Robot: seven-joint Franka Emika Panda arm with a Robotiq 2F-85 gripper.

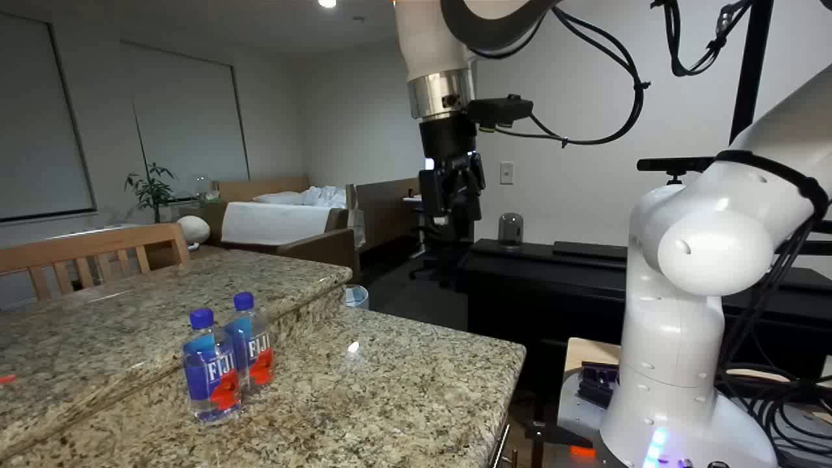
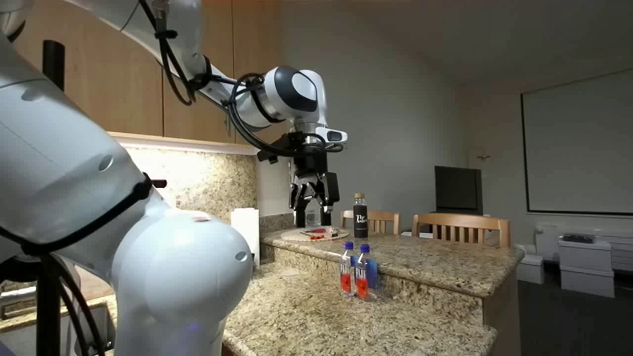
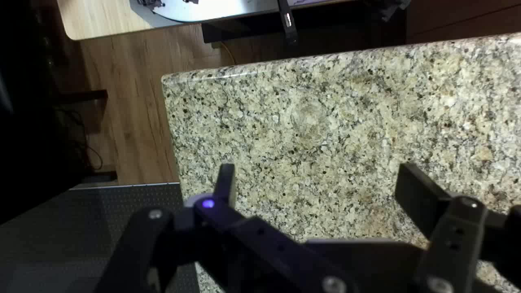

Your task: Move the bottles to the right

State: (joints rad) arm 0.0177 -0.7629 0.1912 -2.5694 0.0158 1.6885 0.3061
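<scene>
My claw [image 2: 312, 217] hangs wide, with nothing between its fingers [image 3: 419, 195]. Below it I see the granite counter [image 3: 305, 122]. Lower than the claw and well off to one side, two bottles [image 1: 225, 365] stand upright on that counter, close together beside the raised ledge [image 1: 130, 318]. I judge I'm at the approach, before a grasp. Next I'd swing across, drop down and straddle one bottle without bumping its neighbour, then shift it right.
</scene>
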